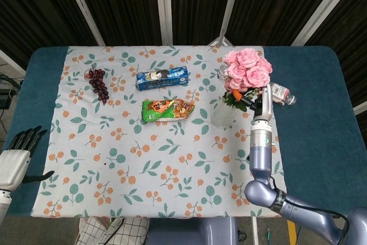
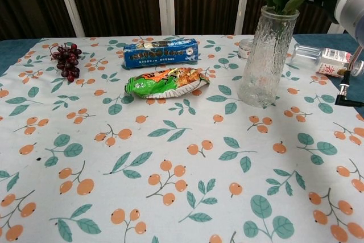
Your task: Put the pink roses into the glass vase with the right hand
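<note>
The right hand point(image 1: 250, 97) grips the pink roses point(image 1: 248, 68) by the stems, upright over the glass vase point(image 2: 267, 55) to feed them in; left hand point(image 1: 17, 156) rests spread, holding nothing

This looks like a staged test room rather than a home. A table point(image 1: 321, 113) with a blue top wears a fruit-print cloth point(image 1: 143, 159), and behind the table hang dark corrugated panels point(image 1: 120, 4) split by pale struts point(image 1: 163, 4). On the cloth lie props: snack bag point(image 1: 167, 109), biscuit pack point(image 1: 163, 78), grapes point(image 1: 98, 83).
</note>
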Controlling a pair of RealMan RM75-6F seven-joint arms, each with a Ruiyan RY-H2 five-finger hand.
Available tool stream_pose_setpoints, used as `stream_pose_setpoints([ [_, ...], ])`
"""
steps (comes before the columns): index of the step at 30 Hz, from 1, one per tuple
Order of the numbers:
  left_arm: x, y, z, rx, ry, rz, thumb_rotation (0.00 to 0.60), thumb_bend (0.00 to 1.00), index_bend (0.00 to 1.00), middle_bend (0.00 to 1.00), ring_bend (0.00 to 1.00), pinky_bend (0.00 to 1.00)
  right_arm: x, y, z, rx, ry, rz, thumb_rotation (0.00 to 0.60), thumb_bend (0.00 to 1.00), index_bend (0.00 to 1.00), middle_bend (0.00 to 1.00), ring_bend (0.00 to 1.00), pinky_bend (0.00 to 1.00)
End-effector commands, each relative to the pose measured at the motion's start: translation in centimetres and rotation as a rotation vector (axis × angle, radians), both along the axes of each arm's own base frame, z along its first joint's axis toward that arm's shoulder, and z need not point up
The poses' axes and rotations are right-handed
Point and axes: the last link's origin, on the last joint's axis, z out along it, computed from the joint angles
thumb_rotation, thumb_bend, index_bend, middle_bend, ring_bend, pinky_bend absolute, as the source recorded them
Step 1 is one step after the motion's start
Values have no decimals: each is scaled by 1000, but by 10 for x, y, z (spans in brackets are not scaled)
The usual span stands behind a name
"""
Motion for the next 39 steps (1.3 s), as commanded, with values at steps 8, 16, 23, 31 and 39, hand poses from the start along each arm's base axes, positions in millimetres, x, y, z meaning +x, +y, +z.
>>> stream_pose_setpoints([
  [8, 0, 0, 0, -1, -4, 1, 600, 0, 0, 0, 0, 0, -4, 7, 2, 6, -11, -7, 600, 320, 215, 329, 290, 227],
  [16, 0, 0, 0, -3, -6, 3, 600, 0, 0, 0, 0, 0, -8, 15, 3, 14, -20, -10, 600, 319, 216, 329, 290, 227],
  [23, 1, 0, 0, -5, -7, 3, 600, 0, 0, 0, 0, 0, -10, 23, 1, 37, 7, 12, 600, 319, 37, 181, 150, 104],
  [31, 1, 0, -1, -6, -9, 2, 600, 0, 0, 0, 0, 0, -7, 32, 4, 89, 78, 79, 600, 319, 0, 0, 0, 0],
  [39, 2, 0, -1, -7, -13, 3, 600, 0, 0, 0, 0, 0, -9, 38, 13, 110, 119, 92, 600, 319, 0, 0, 0, 0],
])
